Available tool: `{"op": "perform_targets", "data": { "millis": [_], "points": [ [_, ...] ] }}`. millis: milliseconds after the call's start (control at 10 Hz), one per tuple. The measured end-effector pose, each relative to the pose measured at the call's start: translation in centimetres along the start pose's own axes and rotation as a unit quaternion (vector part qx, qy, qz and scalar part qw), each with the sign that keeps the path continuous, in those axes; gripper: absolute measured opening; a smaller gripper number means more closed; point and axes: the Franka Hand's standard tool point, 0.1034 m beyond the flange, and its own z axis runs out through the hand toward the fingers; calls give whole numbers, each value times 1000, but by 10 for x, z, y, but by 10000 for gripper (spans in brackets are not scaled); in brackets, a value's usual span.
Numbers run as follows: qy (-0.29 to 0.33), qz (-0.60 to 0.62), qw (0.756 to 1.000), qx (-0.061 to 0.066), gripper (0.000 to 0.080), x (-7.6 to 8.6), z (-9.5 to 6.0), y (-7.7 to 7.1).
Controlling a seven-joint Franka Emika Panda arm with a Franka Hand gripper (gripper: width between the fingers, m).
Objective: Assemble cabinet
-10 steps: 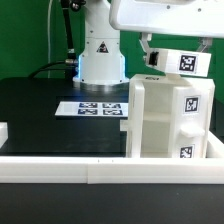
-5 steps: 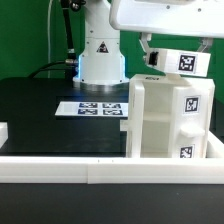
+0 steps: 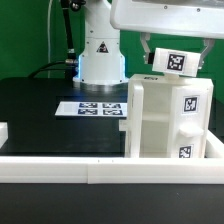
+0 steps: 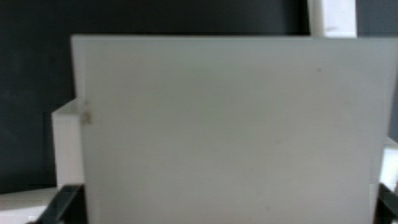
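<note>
The cabinet body [image 3: 168, 120], a large white box with square tags on its side, stands on the black table at the exterior view's right. My gripper [image 3: 176, 48] is just above it, shut on a flat white panel [image 3: 175, 61] that bears a square tag. The panel is slightly tilted and sits on the body's top. In the wrist view the panel [image 4: 222, 130] fills most of the picture, held between my dark fingertips [image 4: 64, 204] at its sides, with my gripper [image 4: 224, 206] around it. A white part shows behind the panel [image 4: 68, 130].
The marker board [image 3: 100, 108] lies flat on the black table before the arm's white base [image 3: 100, 55]. A white rail [image 3: 90, 170] runs along the front edge. A small white piece [image 3: 3, 130] sits at the exterior view's far left.
The held panel has turned a little on top of the cabinet body. My gripper has turned with it, and the body has shifted very slightly to the exterior view's left.
</note>
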Motion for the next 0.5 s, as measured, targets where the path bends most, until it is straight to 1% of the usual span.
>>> {"op": "perform_targets", "data": {
  "millis": [300,500],
  "points": [
    [5,108,994,5,561,1,0,-3],
    [6,152,988,7,561,2,0,-3]
  ]
}}
